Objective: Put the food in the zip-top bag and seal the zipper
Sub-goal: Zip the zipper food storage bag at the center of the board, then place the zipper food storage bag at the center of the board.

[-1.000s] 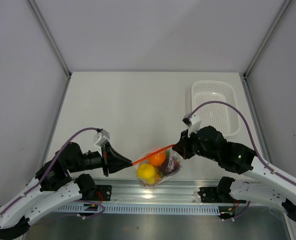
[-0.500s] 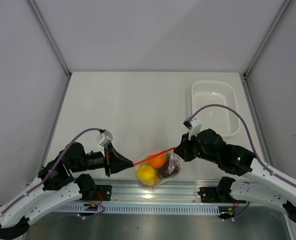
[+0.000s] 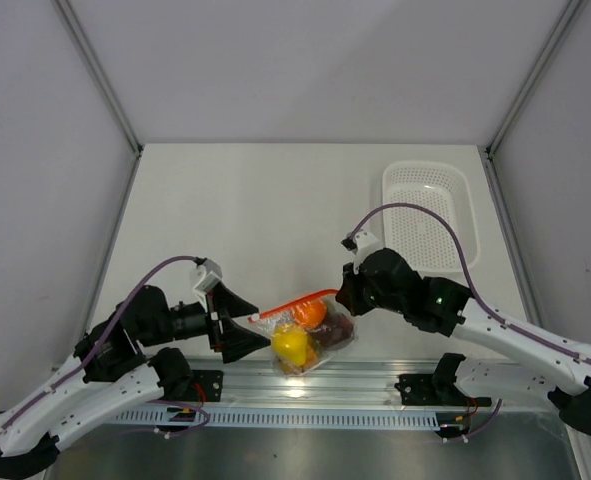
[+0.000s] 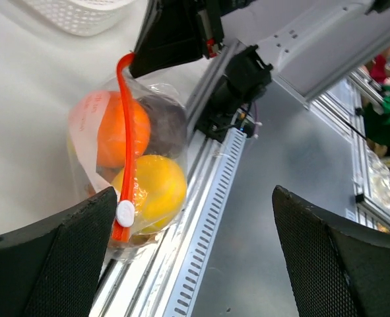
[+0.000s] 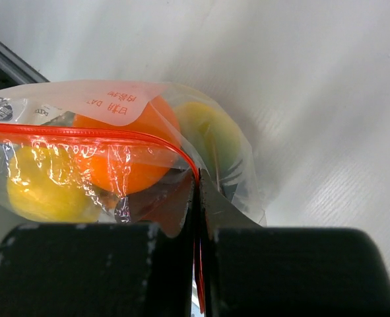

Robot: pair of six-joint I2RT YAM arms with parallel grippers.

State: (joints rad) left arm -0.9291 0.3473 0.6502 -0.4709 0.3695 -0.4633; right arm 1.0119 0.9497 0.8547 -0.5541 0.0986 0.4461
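Your zip-top bag (image 3: pixel 327 335) is well left of the basket (image 3: pixel 430 215), food (image 3: pixel 293 345) all inside, zipper (image 3: pixel 297 299) seemingly closed. Your right end effector (image 3: pixel 343 296) is pinching its basket-side end; the left end effector (image 3: pixel 259 333) is gaping, empty. Only lowering and releasing are remaining.

Far side: bare table (image 3: pixel 255 220) runs from the bag (image 3: pixel 310 330) towards the back.
Far right: a white basket (image 3: pixel 430 215) fills that corner, well apart from the bag.
Bag's right end: blocked by the right gripper (image 3: pixel 342 294), pinched on the red strip (image 3: pixel 297 301).
Bag's left end: the left gripper (image 3: pixel 258 330) sits just beside it, jaws spread wide.
Near side: a metal rail (image 3: pixel 375 378) runs close along the bag.
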